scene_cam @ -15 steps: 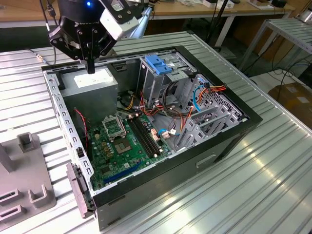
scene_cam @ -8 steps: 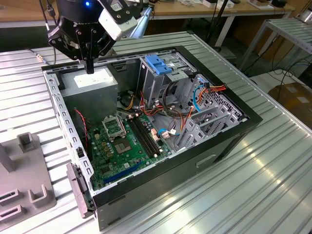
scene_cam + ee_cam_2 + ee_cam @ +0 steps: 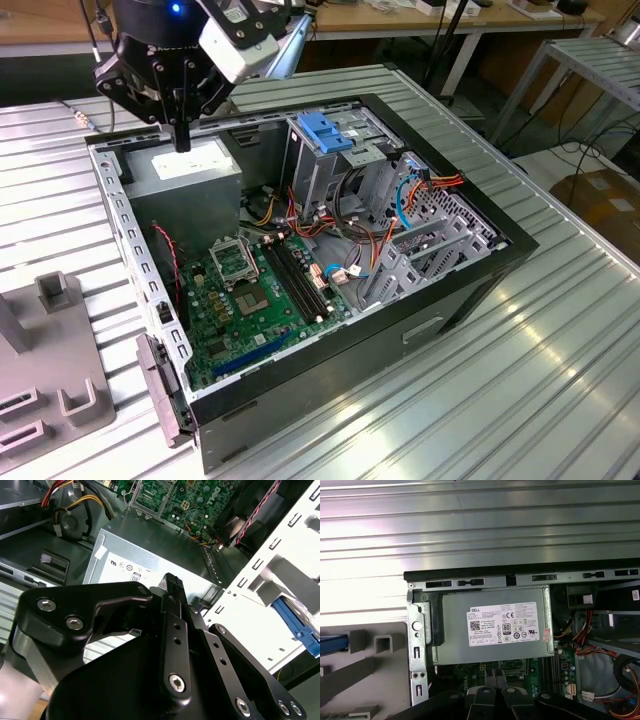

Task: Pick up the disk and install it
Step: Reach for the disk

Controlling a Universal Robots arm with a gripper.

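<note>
My gripper (image 3: 183, 143) hangs over the back left corner of the open computer case (image 3: 470, 290), just above the grey power supply (image 3: 195, 165). Its black fingers are pressed together with nothing between them, as both wrist views show (image 3: 171, 581) (image 3: 496, 679). The disk shows as a strip of blue rail (image 3: 329, 644) lying on the grey fixture (image 3: 375, 672) outside the case wall. In the second wrist view its blue edge (image 3: 295, 625) appears beyond the white perforated case frame (image 3: 260, 587). The gripper is apart from it.
A broad blue latch piece (image 3: 325, 130) sits on the drive cage inside the case. The motherboard (image 3: 250, 290) and bundles of red and orange cables (image 3: 350, 245) cover the case floor. The case rests on a ribbed metal table (image 3: 520, 390), with the grey fixture (image 3: 50, 370) at the exterior view's left.
</note>
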